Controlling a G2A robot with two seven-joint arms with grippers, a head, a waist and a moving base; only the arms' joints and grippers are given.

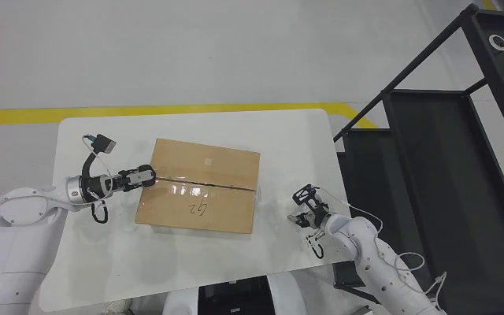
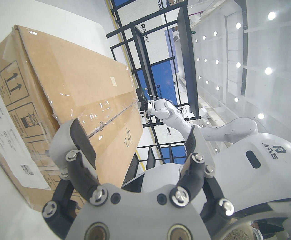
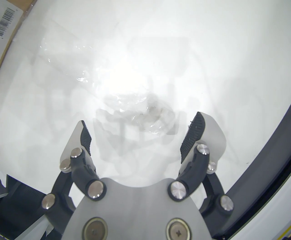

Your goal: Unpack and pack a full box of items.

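Observation:
A closed cardboard box (image 1: 201, 185) lies in the middle of the white table (image 1: 291, 142), its top seam (image 2: 109, 119) covered with clear tape. My left gripper (image 1: 146, 175) is at the box's left end, level with the seam, and stands open (image 2: 136, 141); one of its fingers (image 2: 79, 138) sits at the box's top edge and nothing is between the jaws. To the right of the box, my right gripper (image 1: 304, 206) hangs open (image 3: 141, 131) just above the bare table. A crumpled scrap of clear tape (image 3: 136, 111) lies below it. A box corner (image 3: 9, 20) shows beyond.
A black metal shelf rack (image 1: 425, 157) stands close to the table's right side. The table's rounded front-right edge (image 3: 261, 163) is near the right gripper. A yellow floor line (image 1: 181, 113) runs behind the table.

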